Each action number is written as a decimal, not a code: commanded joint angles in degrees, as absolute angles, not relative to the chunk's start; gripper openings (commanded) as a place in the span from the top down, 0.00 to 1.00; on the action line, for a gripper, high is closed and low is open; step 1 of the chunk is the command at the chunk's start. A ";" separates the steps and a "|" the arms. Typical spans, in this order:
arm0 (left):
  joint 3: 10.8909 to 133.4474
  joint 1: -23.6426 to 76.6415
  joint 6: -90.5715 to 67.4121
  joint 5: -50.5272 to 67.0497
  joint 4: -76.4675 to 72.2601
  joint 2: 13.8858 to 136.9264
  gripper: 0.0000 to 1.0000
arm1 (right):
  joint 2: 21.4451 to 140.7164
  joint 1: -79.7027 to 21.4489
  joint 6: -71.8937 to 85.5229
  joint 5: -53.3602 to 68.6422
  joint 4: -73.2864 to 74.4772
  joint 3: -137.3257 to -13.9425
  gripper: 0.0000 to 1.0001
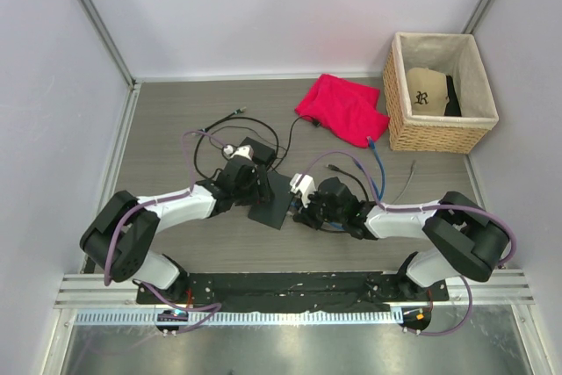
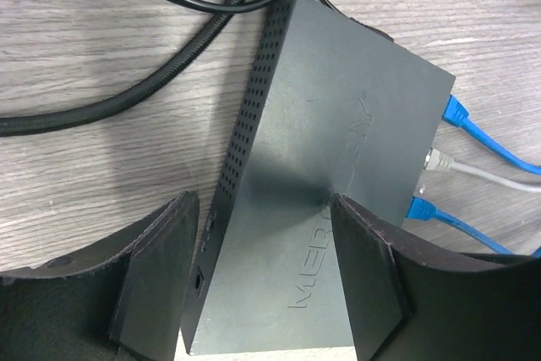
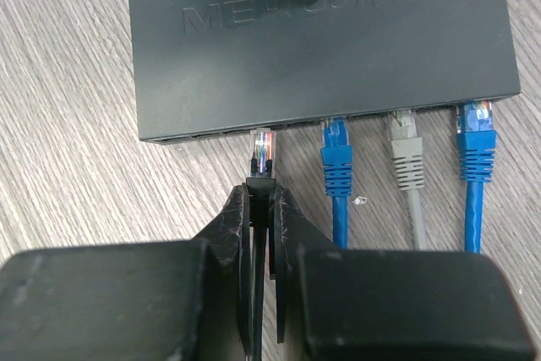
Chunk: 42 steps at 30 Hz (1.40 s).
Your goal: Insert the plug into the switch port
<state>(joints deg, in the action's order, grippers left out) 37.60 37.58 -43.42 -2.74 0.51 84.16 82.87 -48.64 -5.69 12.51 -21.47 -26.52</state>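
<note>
The right fingers (image 3: 237, 221) are pinched narrow on the black boot of the plug (image 3: 264, 151). Its clear tip sits at the mouth of a socket on the switch (image 3: 321, 48), with more of it showing than on the seated plugs beside it. Along that edge a blue cable (image 3: 336, 162), a grey cable (image 3: 407, 158) and a second blue cable (image 3: 475, 154) are already in.

The left fingers (image 2: 156, 281) stand wide, one beside the switch's vented left edge and one over its top. I cannot tell whether they press it.

The switch lies flat in the middle of the surface (image 1: 176, 120) between the arms, sockets facing right. Black cords (image 2: 127, 101) curl just beyond it. A red cloth (image 1: 342, 107) and a wicker basket (image 1: 435, 133) sit at the back right, side by side.
</note>
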 commanded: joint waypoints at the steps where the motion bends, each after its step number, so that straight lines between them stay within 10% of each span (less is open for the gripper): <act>1: 38.67 37.35 -43.33 -0.26 2.29 84.90 0.32 | 81.47 -48.60 -5.63 10.90 -25.66 -26.81 0.99; 42: 38.76 41.74 -48.43 12.57 -1.13 87.80 0.40 | 84.46 -49.48 -0.44 12.66 -34.09 -34.54 0.99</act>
<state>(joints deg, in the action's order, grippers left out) 38.68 36.93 -43.66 3.03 -0.45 86.13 84.49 -48.64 -4.10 12.71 -18.61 -29.61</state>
